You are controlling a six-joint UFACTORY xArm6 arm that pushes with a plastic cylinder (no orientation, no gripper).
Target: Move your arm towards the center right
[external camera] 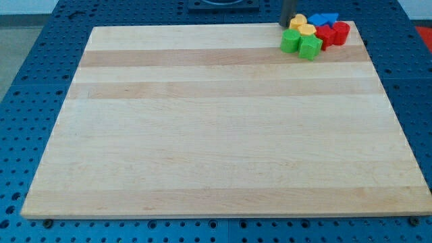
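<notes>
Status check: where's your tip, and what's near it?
My tip at board's top right, beside yellow blocks. Block cluster just right. Center right not reached.

My tip rests at the board's top edge toward the view's right, upright and dark.

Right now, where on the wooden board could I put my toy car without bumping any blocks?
Nearly anywhere. The wooden board is bare from its left edge across the middle and down to the view's bottom edge. Only the top right corner is crowded: the green blocks, yellow blocks, red blocks and blue blocks huddle there, with my tip at their left.
</notes>
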